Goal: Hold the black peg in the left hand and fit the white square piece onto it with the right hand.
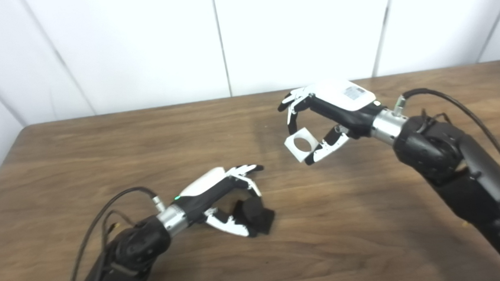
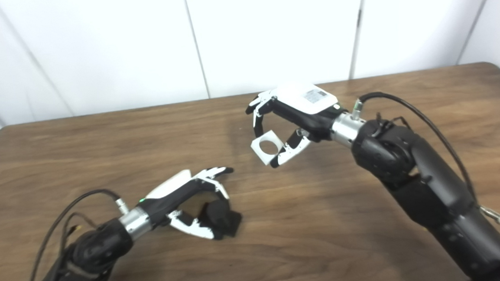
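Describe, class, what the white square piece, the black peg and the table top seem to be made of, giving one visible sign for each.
White square piece: probably rigid plastic, matte; even white faces and a clean round hole.
Black peg: likely plastic too, dull black with no glint; blur leaves it open.
Table: wood or wood-look laminate; brown grain streaks under a soft sheen.

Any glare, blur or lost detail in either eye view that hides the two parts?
Left eye view: soft overall, the black peg reads as a dark blob in the left hand; the right hand has a washed-out white back. Right eye view: same softness, but the white square piece and its hole stay clear against the table.
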